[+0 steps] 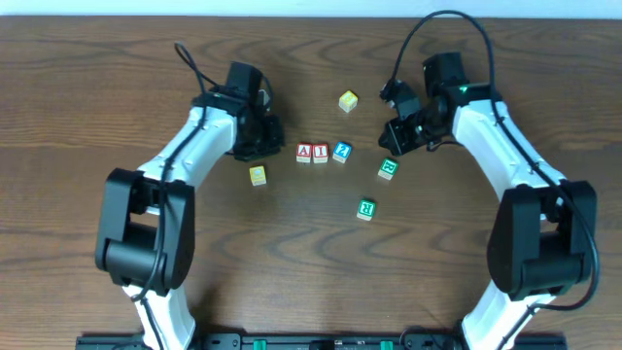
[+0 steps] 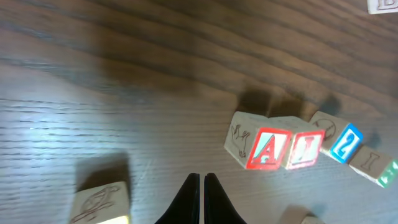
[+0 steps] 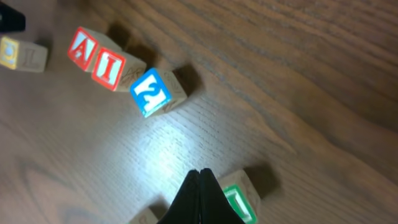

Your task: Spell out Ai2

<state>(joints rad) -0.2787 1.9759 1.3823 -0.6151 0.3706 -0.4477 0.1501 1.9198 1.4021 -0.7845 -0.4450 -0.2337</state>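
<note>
- Dark wood-grain table (image 1: 87, 87) fills every view; the two arm bases sit at the bottom edge of the overhead frame.
- Nearest the bases, right of centre, a green-lettered cube (image 1: 365, 208) lies alone, well apart from the word.
- Further up, a yellow-topped cube (image 1: 257, 175) lies left of centre and a second green-lettered cube (image 1: 388, 168) lies right of centre, near the end of the row.
- At mid-frame the task's cubes form a line: the A cube (image 1: 304, 153) touches the I cube (image 1: 320, 153), and the 2 cube (image 1: 341, 152) sits just beside the I, turned a little out of line.
- The left gripper (image 2: 202, 190) hovers left of the A, its fingers pressed together and holding nothing.
- The right gripper (image 3: 199, 186) hovers right of the 2, above the second green-lettered cube, likewise pinched together and empty.
- The word already reads in order, so the remaining step looks like squaring up the 2.
- A good approach would be a slow push with the closed right fingertips on the 2's outer face, turning it flush against the I.
- Pushing too hard could slide the A and I, and the green-lettered neighbour should be left clear of the row.
- Farthest, near the top centre, a far yellow cube (image 1: 348, 100) lies out of the way.
</note>
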